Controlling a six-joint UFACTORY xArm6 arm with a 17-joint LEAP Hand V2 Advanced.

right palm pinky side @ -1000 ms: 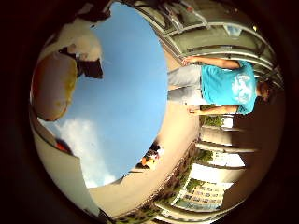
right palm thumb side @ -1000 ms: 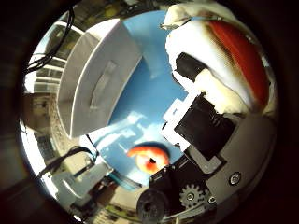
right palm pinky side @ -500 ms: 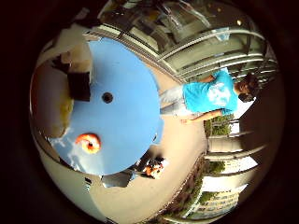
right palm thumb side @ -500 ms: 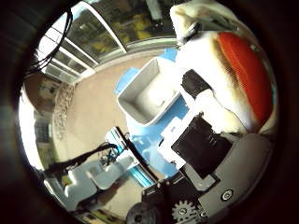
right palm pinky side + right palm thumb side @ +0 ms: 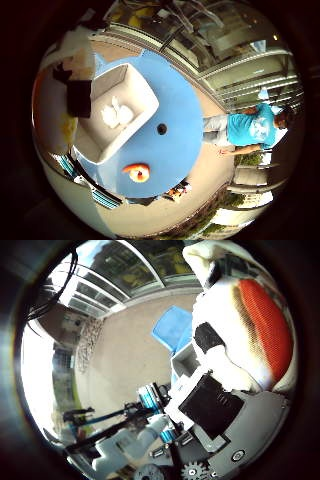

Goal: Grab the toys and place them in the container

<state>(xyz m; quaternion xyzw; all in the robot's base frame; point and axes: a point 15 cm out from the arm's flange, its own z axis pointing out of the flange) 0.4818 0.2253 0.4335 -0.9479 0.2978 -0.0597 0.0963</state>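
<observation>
Hand (image 5: 225, 405): its fingers curl around a white and orange soft toy (image 5: 250, 330).
Container (image 5: 117, 117): white, on the blue table (image 5: 175, 150).
Table toy (image 5: 137, 172): orange, beside the container.

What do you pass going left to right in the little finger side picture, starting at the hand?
Plush toy in the hand → white container → hole in the blue table.

Outdoor patio/courtyard beside a bldg w/ glass walls (image 5: 235, 65). Round blue table (image 5: 175, 150) stands on tan paved ground (image 5: 125, 350); greenery (image 5: 250, 159) and a pale bldg (image 5: 240, 215) further off, daylight all over. Looks like an outdoor test setup, not a lab.
</observation>
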